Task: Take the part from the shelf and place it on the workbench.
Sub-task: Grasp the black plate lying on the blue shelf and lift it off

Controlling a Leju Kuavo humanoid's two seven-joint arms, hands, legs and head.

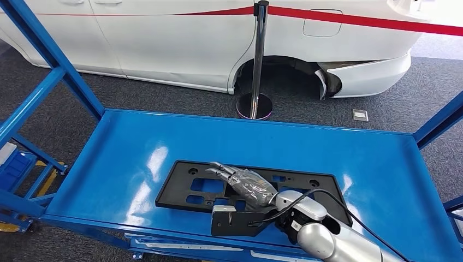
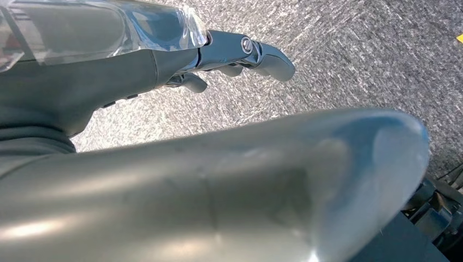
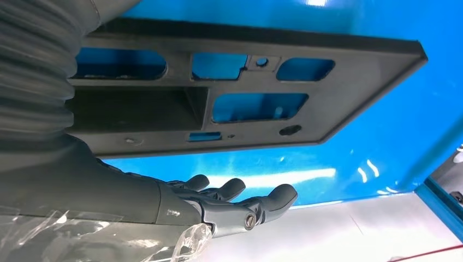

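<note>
The part is a flat black plastic plate with several cut-outs, lying on the blue shelf near its front edge. My right hand reaches over the middle of the plate with its fingers stretched out and apart, holding nothing. In the right wrist view the fingers hover beside the part without gripping it. My left hand hangs over grey carpet, fingers loosely extended and empty.
Blue frame uprights rise at the shelf's left and right corners. Beyond the shelf stand a white car and a chrome stanchion with a red belt. Bare blue shelf surface lies on both sides of the part.
</note>
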